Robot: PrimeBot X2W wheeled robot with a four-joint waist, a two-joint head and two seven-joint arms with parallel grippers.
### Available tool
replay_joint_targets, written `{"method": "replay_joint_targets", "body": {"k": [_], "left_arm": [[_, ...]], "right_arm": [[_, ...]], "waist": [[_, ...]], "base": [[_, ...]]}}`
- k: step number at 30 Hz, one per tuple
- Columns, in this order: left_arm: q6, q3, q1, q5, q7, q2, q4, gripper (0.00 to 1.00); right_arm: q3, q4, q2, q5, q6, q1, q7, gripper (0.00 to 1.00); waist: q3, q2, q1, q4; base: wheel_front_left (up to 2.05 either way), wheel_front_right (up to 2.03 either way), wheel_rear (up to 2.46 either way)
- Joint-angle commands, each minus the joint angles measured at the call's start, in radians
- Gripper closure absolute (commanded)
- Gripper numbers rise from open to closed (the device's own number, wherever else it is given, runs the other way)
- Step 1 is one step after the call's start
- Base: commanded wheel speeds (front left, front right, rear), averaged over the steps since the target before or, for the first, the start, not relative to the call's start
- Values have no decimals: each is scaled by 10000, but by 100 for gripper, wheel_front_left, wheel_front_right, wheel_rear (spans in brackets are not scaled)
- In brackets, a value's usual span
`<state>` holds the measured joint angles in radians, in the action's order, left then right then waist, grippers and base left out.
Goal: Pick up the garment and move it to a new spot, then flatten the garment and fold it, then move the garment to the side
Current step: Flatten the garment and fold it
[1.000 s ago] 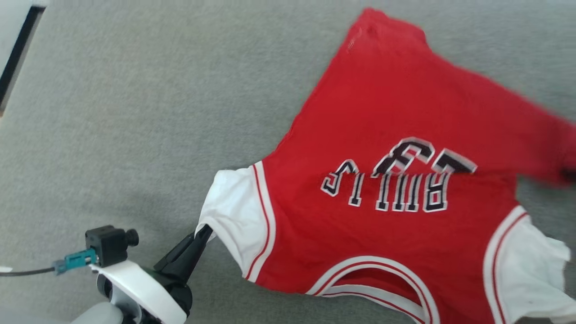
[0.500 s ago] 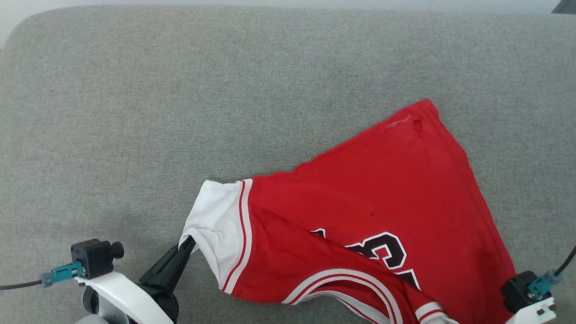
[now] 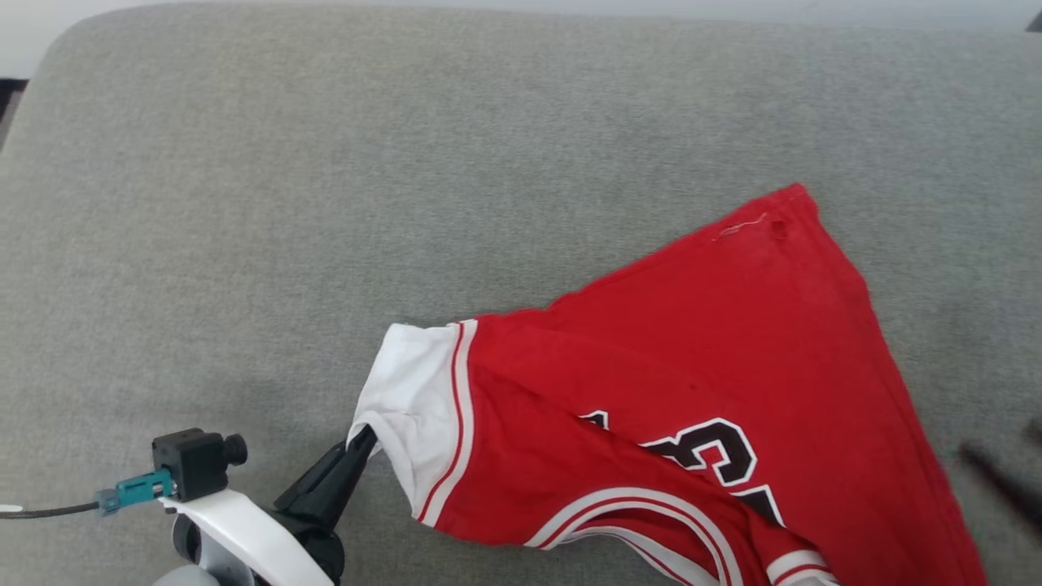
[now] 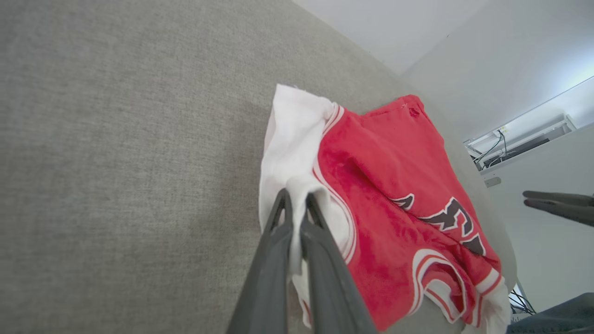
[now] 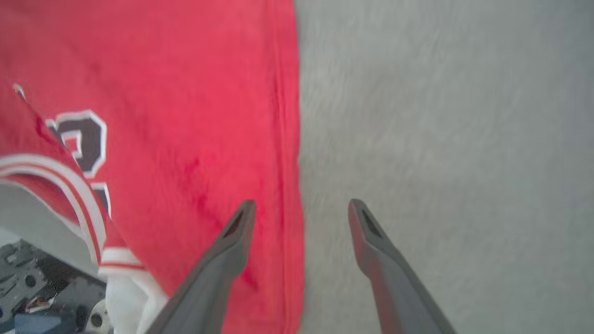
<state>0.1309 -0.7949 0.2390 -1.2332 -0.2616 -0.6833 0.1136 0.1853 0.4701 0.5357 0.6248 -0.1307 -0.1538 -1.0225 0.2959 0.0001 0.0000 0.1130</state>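
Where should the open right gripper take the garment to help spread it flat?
Its second white sleeve, bunched at the near right corner of the garment, approached from the robot's right. The left gripper pinches the opposite sleeve, so pulling this one rightward would likely open the folded-over flap. The right gripper hangs open over the side hem.

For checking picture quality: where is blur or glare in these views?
Head view: red jersey sharp, right gripper a dark smear at right. Left wrist view: sharp, glare upper right. Right wrist view: jersey and grey cushion blurred.
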Motion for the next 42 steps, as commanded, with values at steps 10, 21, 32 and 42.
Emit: {"method": "replay_joint_targets", "body": {"k": [10, 21, 32, 42], "left_arm": [[-5, -566, 1042, 145, -46, 524, -58, 100], [-5, -1177, 1986, 49, -46, 978, 179, 100], [-5, -1273, 2364, -46, -46, 1055, 312, 100], [-5, -1370, 3478, -959, -46, 334, 76, 100]], "right_arm": [[-811, -1881, 108, -1105, 1, 5025, 518, 0], [-3557, -5270, 197, -2113, 1, 7456, 546, 0], [-4509, -6440, 366, -1543, -1, 7313, 397, 89], [-3351, -7134, -433, -1406, 1, 8808, 2355, 100]], "waist": [[896, -1, 0, 988], [1492, -1, 0, 1707], [1566, -1, 0, 1522], [1152, -1, 0, 704]], "base": [[0, 0, 0], [0, 0, 0], [0, 0, 0], [0, 0, 0]]}}
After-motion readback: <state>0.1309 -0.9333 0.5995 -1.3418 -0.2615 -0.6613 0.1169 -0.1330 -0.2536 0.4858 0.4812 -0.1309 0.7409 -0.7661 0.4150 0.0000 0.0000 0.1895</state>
